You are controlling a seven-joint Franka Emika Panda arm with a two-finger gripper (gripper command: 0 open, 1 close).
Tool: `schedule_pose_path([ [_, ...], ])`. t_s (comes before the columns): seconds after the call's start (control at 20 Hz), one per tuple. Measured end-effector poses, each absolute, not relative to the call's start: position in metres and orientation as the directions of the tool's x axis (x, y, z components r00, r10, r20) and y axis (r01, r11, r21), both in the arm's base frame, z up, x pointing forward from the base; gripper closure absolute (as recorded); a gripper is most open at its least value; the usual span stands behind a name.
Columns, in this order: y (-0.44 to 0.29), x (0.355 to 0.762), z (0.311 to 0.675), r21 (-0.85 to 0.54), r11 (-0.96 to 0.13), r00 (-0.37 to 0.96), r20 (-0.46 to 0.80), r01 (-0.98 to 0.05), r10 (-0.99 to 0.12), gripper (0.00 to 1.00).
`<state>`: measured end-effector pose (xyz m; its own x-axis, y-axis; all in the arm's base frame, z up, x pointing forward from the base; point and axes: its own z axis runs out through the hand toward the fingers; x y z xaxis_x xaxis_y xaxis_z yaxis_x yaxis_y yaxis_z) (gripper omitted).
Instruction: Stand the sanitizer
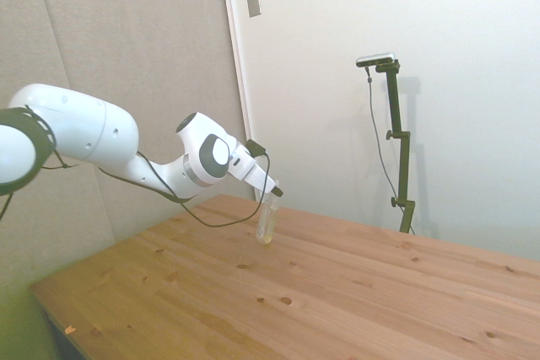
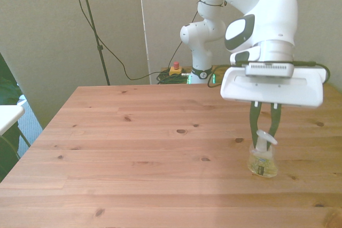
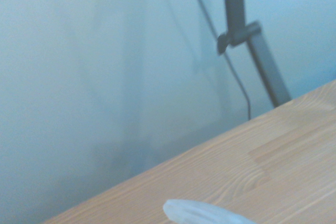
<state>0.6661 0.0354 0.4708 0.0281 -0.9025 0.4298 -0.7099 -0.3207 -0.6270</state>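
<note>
Reaching in from the left of the side view, the white arm (image 1: 93,137) bends down over the wooden table (image 1: 337,292) and ends in the gripper (image 1: 271,198), which hangs well above the board. Under it hangs the sanitizer (image 1: 267,222), upright with its base just off the wood, clear-walled, with yellowish liquid low in the bottle. The front view gives the closer look: the table (image 2: 133,148) stretches wide on the front view's left with only knots and grain showing, and the sanitizer (image 2: 263,159) sits toward the front view's right, nearer the near edge than the far one. Its white pump top points up and a little aslant, and the bottle looks upright, or very nearly so. The gripper (image 2: 264,132) comes down over it at a slant, and its two dark fingers (image 2: 253,124) run down either side of the pump neck, close in against it. They look clamped on the neck, though the view is too coarse to show contact on both sides. The broad white hand body sits above the bottle. In the wrist view, mostly blurred wall and a slope of table (image 3: 273,177), a pale rounded tip, probably the pump top of the sanitizer (image 3: 202,212), shows at the edge.
</note>
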Motion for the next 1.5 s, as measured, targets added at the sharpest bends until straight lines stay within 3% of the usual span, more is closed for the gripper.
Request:
schedule_pose_path([
  [0.55,0.056,0.611,0.427,-0.675,-0.345,-0.103,0.529,-0.652,-0.842,1.00],
  [0.6,0.057,0.607,0.424,-0.672,-0.344,-0.100,0.529,-0.655,-0.843,0.00],
  [1.5,0.065,0.597,0.419,-0.648,-0.329,-0.074,0.513,-0.687,-0.855,0.00],
])
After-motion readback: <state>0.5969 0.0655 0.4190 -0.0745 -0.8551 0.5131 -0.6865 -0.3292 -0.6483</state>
